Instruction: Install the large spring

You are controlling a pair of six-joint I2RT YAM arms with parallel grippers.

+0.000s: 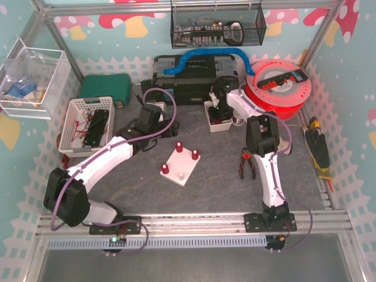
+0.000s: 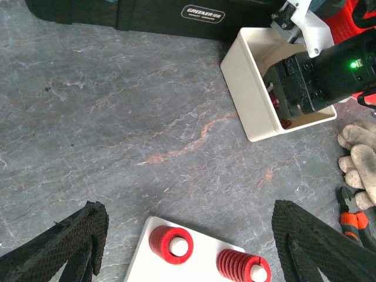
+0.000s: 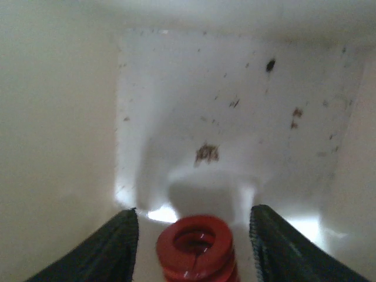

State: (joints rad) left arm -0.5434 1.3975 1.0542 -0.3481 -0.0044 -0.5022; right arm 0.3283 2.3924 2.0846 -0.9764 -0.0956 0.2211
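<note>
The black toolbox (image 1: 188,79) stands just behind the small white plastic bin (image 1: 226,125), with one pale work glove (image 2: 359,157) and one pair of red-handled pliers (image 1: 247,165) to its right on the grey surface (image 1: 147,188). I have the right arm bent down into the bin, its right fingers (image 3: 117,247) parted and walled in either side of one large red coil spring (image 3: 197,244), gripping nothing. The left arm slants across, left fingers (image 2: 70,247) spread empty above the white square peg plate (image 1: 176,161) bearing three red springs.
</note>
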